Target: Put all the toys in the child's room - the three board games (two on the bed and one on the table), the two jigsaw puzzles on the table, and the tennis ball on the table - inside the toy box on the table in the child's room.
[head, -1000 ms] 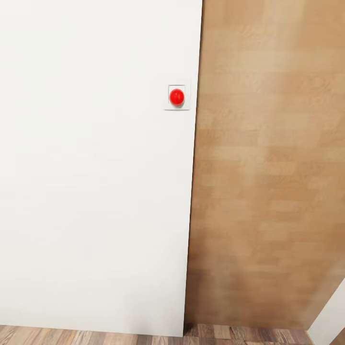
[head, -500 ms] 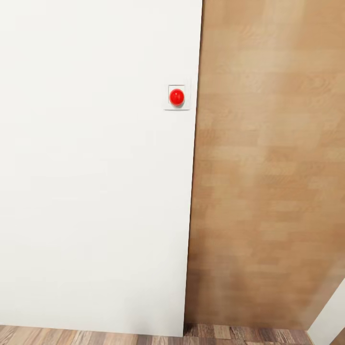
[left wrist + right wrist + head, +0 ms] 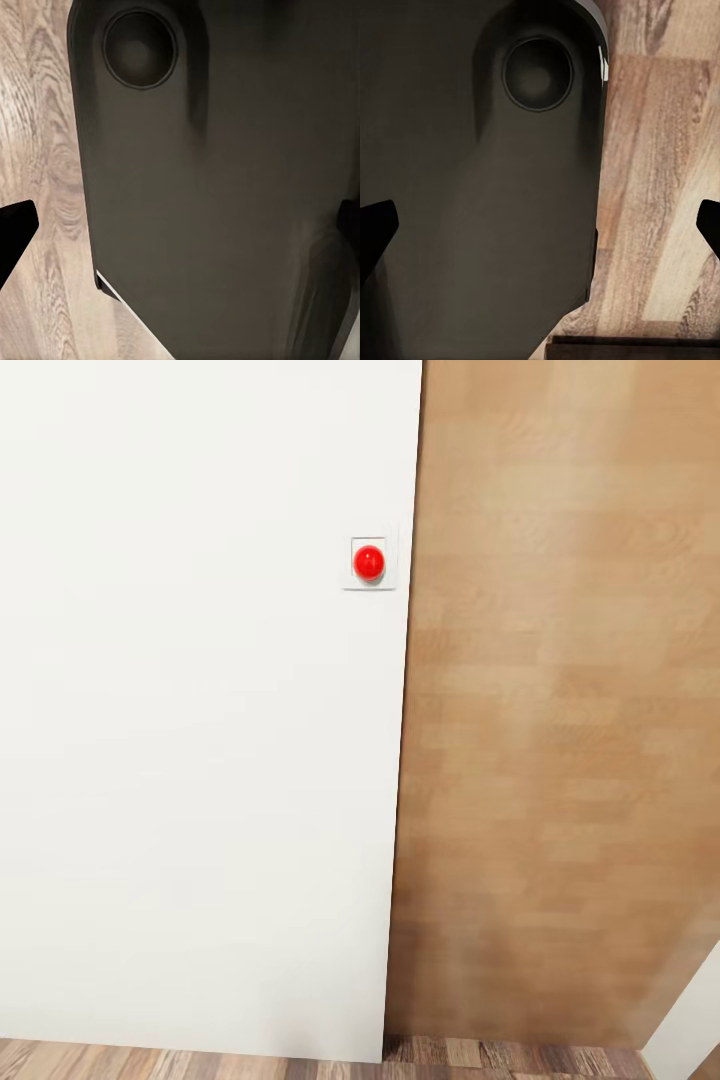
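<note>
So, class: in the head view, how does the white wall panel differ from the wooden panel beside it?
The white wall panel is plain and even in tone; the wooden panel is tan with blurred grain. The white wall panel carries a switch plate with a red button near its edge; the wooden panel carries nothing. Both stand upright, meet along one vertical line, and reach down to the wood-plank floor.

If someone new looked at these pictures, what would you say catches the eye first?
The red button on its small white plate stands out at once, set on the white wall right beside the edge of the wooden panel in the head view. In both wrist views a dark rounded body of the robot looms over the wood-plank floor, with black fingertips far apart at the picture edges.
</note>
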You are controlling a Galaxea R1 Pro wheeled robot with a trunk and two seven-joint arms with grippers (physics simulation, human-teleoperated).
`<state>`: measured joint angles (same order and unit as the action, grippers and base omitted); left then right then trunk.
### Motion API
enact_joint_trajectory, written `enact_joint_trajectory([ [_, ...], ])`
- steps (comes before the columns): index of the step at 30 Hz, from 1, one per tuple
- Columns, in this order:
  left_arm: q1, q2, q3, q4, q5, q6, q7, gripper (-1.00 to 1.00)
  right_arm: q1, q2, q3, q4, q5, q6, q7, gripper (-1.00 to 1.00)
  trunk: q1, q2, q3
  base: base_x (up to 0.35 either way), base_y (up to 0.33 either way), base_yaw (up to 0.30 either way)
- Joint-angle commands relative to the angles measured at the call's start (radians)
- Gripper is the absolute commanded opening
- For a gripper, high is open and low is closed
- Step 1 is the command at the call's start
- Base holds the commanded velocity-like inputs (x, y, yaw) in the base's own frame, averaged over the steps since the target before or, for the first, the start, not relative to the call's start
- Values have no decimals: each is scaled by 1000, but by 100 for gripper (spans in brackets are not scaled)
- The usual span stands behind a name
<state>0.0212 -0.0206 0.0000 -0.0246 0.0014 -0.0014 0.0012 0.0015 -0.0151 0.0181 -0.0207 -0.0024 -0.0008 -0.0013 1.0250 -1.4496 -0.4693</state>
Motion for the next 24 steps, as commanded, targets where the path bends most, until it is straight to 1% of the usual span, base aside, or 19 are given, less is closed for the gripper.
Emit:
enact_joint_trajectory([
  [1, 1, 0, 0, -2, 0, 0, 0, 100, 0, 0, 2, -1, 0, 0, 0, 100, 0, 0, -1, 0, 0, 0],
  [6, 1, 0, 0, -2, 0, 0, 0, 100, 0, 2, 2, -2, 0, -1, 0, 100, 0, 0, -1, 0, 0, 4],
  [11, 18, -6, 0, -9, 1, 0, 0, 100, 0, 6, 1, 0, 0, 0, 1, 100, 0, 0, -1, 0, 0, 86],
  [16, 26, -10, 0, -13, 1, 0, 0, 100, 0, 7, 1, 1, 0, 1, 1, 100, 0, 0, -1, 0, 0, 187],
  [24, 33, -12, 0, -15, 1, 1, 0, 100, 0, 7, 1, 2, 1, 2, 1, 100, 0, 0, -1, 0, 0, 247],
])
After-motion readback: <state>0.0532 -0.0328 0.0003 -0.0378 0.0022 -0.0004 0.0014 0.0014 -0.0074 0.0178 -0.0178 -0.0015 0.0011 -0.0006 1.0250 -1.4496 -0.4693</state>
